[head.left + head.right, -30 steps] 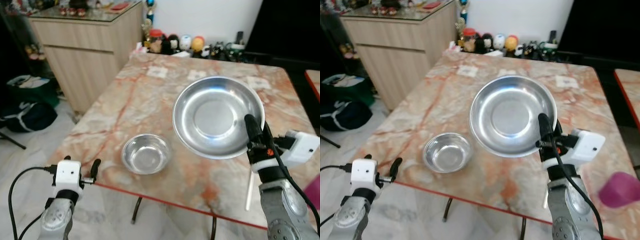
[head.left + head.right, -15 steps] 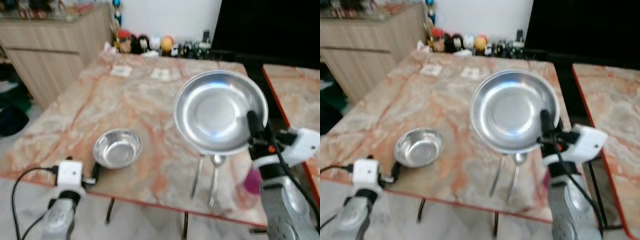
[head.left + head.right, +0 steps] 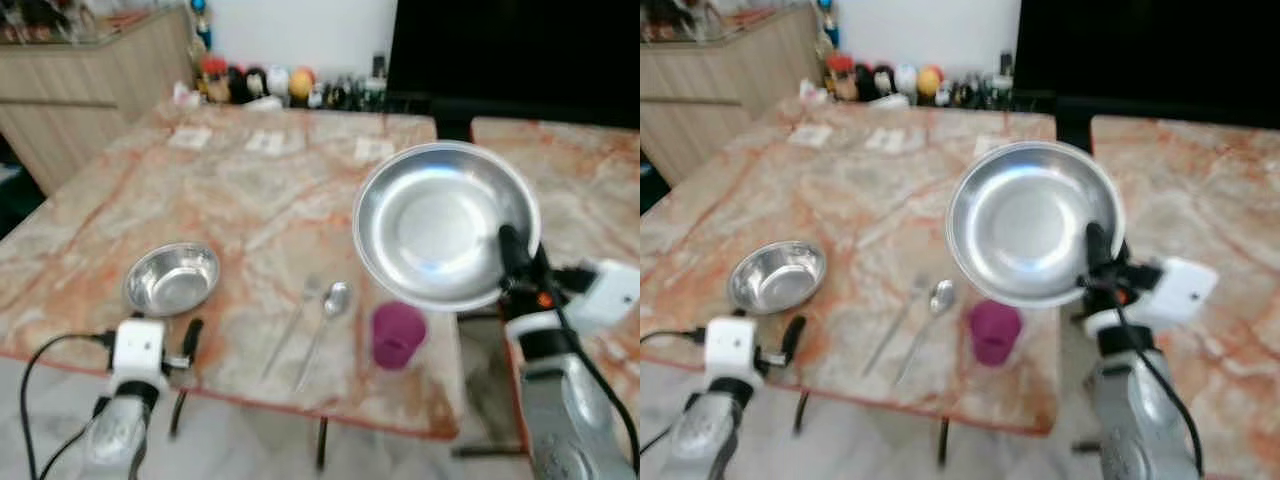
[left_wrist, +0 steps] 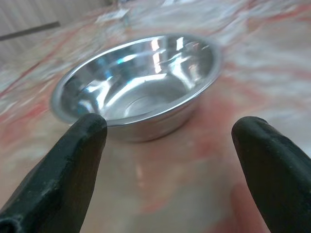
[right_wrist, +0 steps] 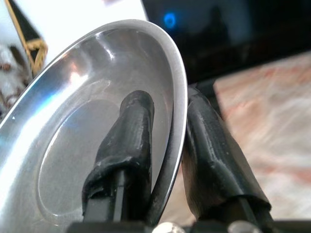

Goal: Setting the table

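Observation:
My right gripper [image 3: 512,250] is shut on the rim of a large steel plate [image 3: 440,220], held tilted in the air over the marble table's right end; the wrist view shows one finger [image 5: 127,141] inside the plate [image 5: 73,121] and one behind its rim. A small steel bowl [image 3: 172,278] sits on the table [image 3: 250,190] at the near left. My left gripper [image 3: 188,340] hangs open at the table's near edge, its fingers [image 4: 63,165] facing the bowl [image 4: 141,82] a short way off. A fork [image 3: 292,318], a spoon [image 3: 328,312] and a purple cup [image 3: 398,334] lie near the front edge.
A second marble table [image 3: 580,180] stands to the right across a narrow gap. Small figurines [image 3: 260,82] line the far edge. A wooden cabinet [image 3: 70,80] stands at the far left. Pale floor lies below the near edge.
The camera has swung right: the bowl has shifted left in view, and the fork, spoon, purple cup and second table have come more fully into view. The plate stays held in my right gripper.

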`<state>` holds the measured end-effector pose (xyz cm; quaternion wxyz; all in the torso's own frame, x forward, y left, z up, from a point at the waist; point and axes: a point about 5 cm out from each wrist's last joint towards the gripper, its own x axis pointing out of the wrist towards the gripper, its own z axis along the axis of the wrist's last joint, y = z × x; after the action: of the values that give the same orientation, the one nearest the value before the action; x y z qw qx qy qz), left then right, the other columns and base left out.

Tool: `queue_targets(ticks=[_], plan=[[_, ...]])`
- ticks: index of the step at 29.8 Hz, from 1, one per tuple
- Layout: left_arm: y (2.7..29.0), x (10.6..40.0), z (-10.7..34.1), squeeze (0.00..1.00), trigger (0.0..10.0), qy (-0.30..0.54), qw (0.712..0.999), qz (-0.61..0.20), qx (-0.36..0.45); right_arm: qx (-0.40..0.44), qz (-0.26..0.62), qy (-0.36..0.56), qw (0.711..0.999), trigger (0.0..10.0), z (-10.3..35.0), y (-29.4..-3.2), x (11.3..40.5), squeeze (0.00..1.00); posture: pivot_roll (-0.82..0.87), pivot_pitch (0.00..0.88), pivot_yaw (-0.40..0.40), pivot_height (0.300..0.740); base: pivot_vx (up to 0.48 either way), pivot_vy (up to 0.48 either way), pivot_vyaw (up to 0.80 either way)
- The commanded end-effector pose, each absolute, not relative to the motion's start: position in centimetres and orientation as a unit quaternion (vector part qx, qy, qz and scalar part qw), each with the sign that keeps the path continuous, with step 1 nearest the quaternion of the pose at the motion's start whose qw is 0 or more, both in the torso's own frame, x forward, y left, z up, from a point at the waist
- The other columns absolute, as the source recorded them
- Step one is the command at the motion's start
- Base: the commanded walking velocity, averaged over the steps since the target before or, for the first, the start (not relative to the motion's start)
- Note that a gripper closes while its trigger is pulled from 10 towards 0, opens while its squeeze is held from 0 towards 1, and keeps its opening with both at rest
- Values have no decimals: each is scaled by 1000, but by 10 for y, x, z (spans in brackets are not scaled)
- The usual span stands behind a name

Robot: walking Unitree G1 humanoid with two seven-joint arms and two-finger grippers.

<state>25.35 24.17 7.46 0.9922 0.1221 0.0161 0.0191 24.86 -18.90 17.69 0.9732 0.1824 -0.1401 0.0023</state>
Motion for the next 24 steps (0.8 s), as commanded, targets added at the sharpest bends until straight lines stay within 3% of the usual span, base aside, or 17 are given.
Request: queue_targets(ticks=[1,7,16,20,24], plan=[[246,251,74,0,10000,21,991,23,133,186,12,-154,970,10000,183,-184,249,0,43,22,16,740,0,-461,0],[250,234,51,0,10000,61,989,28,131,186,8,-160,969,10000,184,-185,249,0,49,21,15,740,0,-462,0],[296,171,-15,0,10000,235,957,107,129,182,-8,-173,968,10000,189,-194,251,0,50,14,10,740,0,-460,0],[299,165,-18,0,10000,241,955,119,123,180,-8,-174,968,10000,189,-195,252,0,50,15,6,740,0,-369,0],[296,171,-11,0,10000,200,965,127,113,181,-7,-178,967,10000,191,-196,253,0,53,13,-1,740,0,0,0]])
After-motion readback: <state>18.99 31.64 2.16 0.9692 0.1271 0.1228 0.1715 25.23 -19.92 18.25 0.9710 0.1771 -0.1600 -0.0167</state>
